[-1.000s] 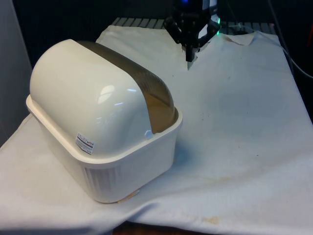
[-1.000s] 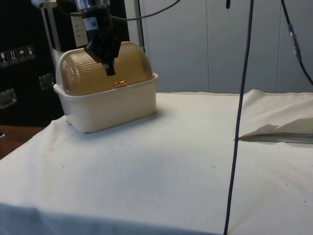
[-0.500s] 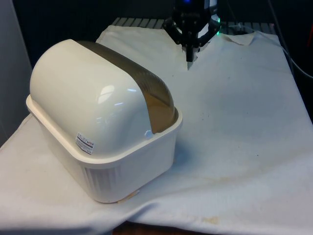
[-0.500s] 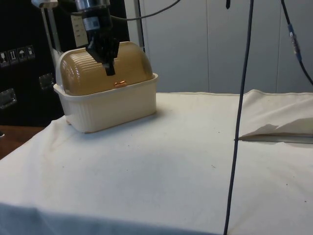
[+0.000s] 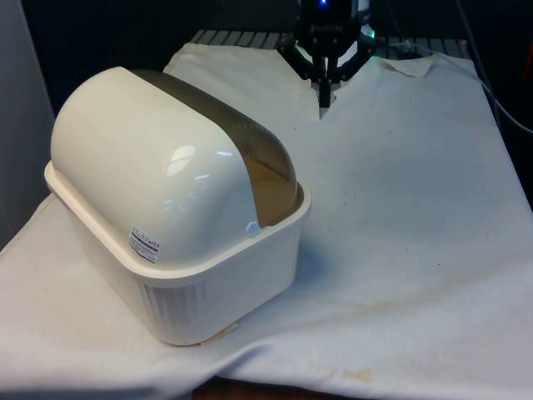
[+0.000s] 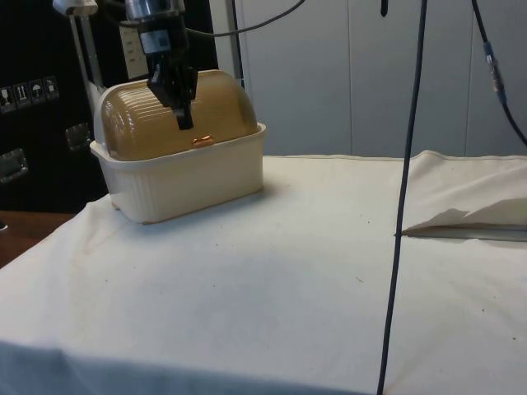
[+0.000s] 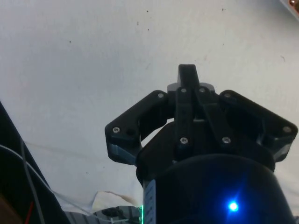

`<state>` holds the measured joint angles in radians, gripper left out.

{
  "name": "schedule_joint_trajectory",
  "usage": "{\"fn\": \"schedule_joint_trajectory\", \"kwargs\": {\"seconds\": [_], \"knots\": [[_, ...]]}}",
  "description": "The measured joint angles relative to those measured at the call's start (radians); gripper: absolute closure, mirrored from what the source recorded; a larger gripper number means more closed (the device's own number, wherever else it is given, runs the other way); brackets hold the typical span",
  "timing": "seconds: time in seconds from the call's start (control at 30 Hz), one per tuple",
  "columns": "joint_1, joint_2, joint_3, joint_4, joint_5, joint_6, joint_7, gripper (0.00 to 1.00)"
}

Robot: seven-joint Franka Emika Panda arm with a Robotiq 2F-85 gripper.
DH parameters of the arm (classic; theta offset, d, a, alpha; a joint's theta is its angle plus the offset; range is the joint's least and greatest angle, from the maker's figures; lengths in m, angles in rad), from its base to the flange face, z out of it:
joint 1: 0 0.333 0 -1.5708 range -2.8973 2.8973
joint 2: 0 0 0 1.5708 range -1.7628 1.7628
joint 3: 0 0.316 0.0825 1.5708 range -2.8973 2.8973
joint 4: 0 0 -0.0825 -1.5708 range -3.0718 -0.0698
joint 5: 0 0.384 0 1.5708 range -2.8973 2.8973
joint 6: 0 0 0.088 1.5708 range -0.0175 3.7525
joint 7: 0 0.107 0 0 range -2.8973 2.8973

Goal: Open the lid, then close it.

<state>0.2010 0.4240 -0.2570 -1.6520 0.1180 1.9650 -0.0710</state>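
A bread box [image 5: 141, 158] stands at the front view's left, with a cream shell and a ribbed cream base [image 6: 185, 177]. Its brown see-through roll lid [image 6: 226, 103] is down and closed, with a small copper handle [image 6: 202, 141] at its lower edge. In the front view the lid [image 5: 254, 154] appears as a brown band facing the robot. My gripper [image 5: 324, 102] hangs above the cloth at the far end, apart from the box. In the side view the gripper [image 6: 185, 123] overlaps the lid. Its fingers [image 7: 187, 74] are shut together with nothing between them.
The white cloth [image 5: 400, 208] covers the table and lies flat at the front view's right. In the side view a dark cable [image 6: 403, 189] hangs down in front of the table. A raised fold of cloth [image 6: 469, 216] lies at that view's right.
The gripper has turned about its own upright axis and looks narrower in the side view. Its place above the cloth has hardly shifted. The box and lid have not moved.
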Motion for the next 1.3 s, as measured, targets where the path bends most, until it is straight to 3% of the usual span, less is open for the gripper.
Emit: {"fn": "schedule_joint_trajectory", "kwargs": {"seconds": [0.3,0.6,0.93,1.3], "knots": [[0.000,0.010,0.005,-0.002,0.012,0.020,-0.059,1.00],[0.000,0.003,0.008,-0.008,0.012,0.022,-0.078,1.00],[0.001,-0.058,0.021,-0.091,0.009,0.075,-0.079,1.00],[0.001,-0.148,0.042,-0.229,0.003,0.167,-0.075,1.00]]}}
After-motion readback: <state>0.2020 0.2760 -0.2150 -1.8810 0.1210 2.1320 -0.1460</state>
